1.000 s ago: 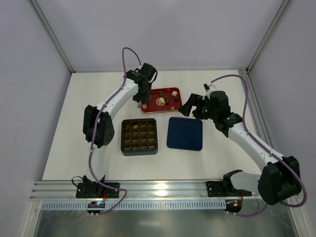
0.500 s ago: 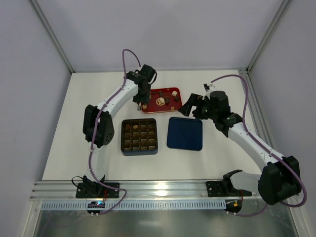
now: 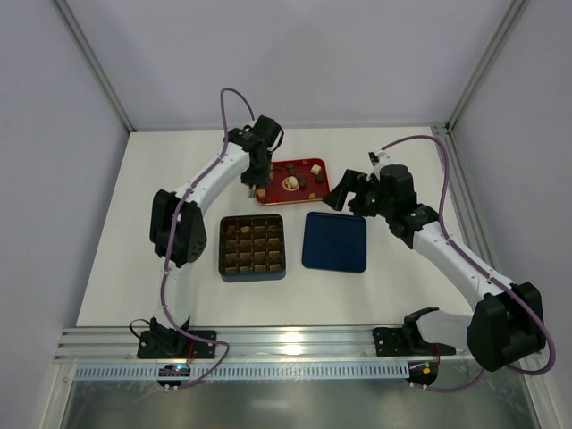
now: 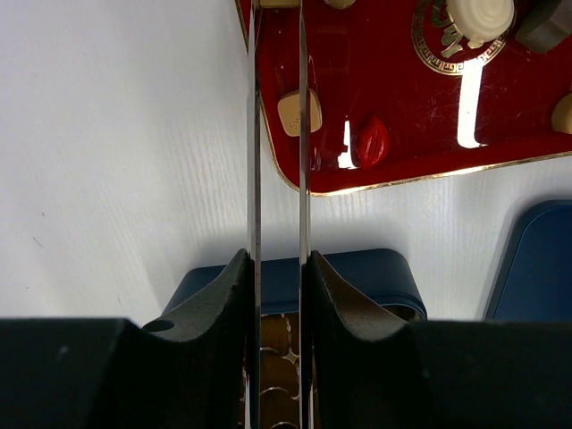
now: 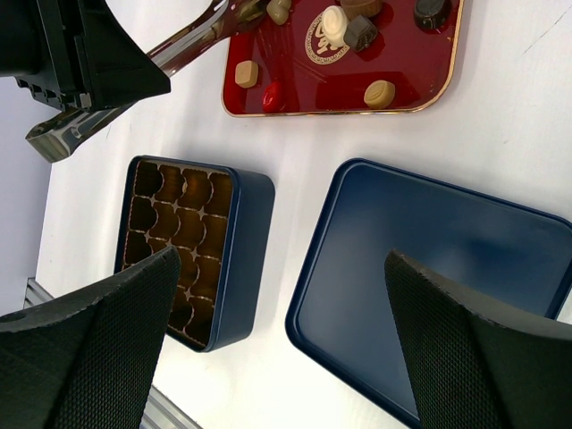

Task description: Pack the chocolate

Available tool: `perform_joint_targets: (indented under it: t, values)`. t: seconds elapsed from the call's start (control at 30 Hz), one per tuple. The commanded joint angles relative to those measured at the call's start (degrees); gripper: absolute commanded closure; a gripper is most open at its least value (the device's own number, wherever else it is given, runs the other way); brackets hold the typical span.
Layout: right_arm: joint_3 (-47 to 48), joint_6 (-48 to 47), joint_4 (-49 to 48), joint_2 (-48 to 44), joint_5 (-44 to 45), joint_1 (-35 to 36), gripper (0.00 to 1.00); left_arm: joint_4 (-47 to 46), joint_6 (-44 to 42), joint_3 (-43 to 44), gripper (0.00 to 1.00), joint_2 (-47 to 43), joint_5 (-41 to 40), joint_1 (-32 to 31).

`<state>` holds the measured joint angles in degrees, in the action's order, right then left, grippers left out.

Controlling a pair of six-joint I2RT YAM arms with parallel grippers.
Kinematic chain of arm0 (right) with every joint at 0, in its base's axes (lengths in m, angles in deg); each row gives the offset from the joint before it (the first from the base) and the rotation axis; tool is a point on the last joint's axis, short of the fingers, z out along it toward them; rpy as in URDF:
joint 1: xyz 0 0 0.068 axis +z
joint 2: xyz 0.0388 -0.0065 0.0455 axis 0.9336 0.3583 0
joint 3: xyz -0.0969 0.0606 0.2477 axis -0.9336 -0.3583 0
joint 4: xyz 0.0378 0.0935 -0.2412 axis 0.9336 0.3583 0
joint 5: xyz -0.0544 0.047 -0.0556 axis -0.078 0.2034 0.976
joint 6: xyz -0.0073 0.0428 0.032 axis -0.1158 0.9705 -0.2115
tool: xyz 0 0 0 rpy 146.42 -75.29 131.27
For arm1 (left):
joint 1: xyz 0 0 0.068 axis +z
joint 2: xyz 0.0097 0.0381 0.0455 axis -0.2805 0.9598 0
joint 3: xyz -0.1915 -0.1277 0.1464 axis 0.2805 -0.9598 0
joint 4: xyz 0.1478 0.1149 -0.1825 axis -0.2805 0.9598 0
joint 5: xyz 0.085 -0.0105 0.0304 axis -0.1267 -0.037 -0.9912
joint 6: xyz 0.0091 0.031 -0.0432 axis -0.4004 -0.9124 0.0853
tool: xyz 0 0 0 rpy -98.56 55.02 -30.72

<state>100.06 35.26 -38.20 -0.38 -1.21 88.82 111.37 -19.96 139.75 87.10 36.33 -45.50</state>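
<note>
Slightly narrower than a second ago, the left gripper's (image 3: 256,189) long blades stand almost together at the red tray's (image 5: 357,63) left edge, upper centre of the top view. Whether they pinch a piece cannot be told. The chocolate (image 5: 380,92) lies scattered on that tray. The right gripper (image 3: 347,198) hangs spread wide and empty just right of the tray.

The tray (image 5: 313,89) is shiny red, with a thin gold edge and a gold ring pattern in its middle. On the tray, the chocolate (image 5: 380,92) is tan, cream and dark brown, and one piece is red. Near the tray, the box (image 5: 255,223) is dark blue with brown squares inside, and the lid (image 5: 429,259) is plain dark blue.
</note>
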Motion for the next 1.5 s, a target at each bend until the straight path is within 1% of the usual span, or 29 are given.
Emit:
perform_joint_targets:
  t: [0.0, 0.3, 0.5, 0.83, 1.0, 1.1, 1.13, 1.23, 1.47]
  values:
    - [0.0, -0.4, -1.8, -0.7, 0.7, 0.3, 0.05, -0.1, -0.3, 2.1, 0.75, -3.6, 0.5, 0.3]
    - [-0.2, 0.0, -2.6, -0.2, 0.5, 0.3, 0.05, 1.0, -0.3, 1.0, 0.76, -7.1, 0.8, 0.3]
    - [-0.4, -0.1, -3.0, 0.0, 0.5, 0.3, 0.05, 0.0, 0.5, -2.1, 0.76, -10.2, 1.2, 0.0]
    - [-0.4, -0.4, -3.1, -0.4, -0.6, 0.2, 0.05, 2.1, 2.5, -6.3, 0.77, -17.2, 2.1, -1.6]
    - [0.2, -1.1, -1.9, -0.8, -0.8, 0.2, 0.05, 1.8, 4.7, -12.3, 0.77, -23.0, 2.5, -4.3]
    - [0.6, -1.7, -1.2, -1.1, -0.7, 0.3, 0.05, 2.0, 5.9, -17.9, 0.77, -27.7, 1.7, -7.2]
    - [0.5, -1.8, -1.1, -1.2, -0.4, 0.3, 0.05, 1.5, 6.4, -19.2, 0.77, -30.5, 1.5, -7.6]
    - [-0.4, -1.3, -0.9, -2.1, 0.5, 0.2, 0.05, 1.3, 8.0, -23.6, 0.76, -34.6, 2.0, -8.7]
    - [-4.1, 1.0, -3.2, -4.7, 2.1, 0.3, 0.05, 2.8, 9.2, -29.9, 0.76, -44.3, 2.5, -9.8]
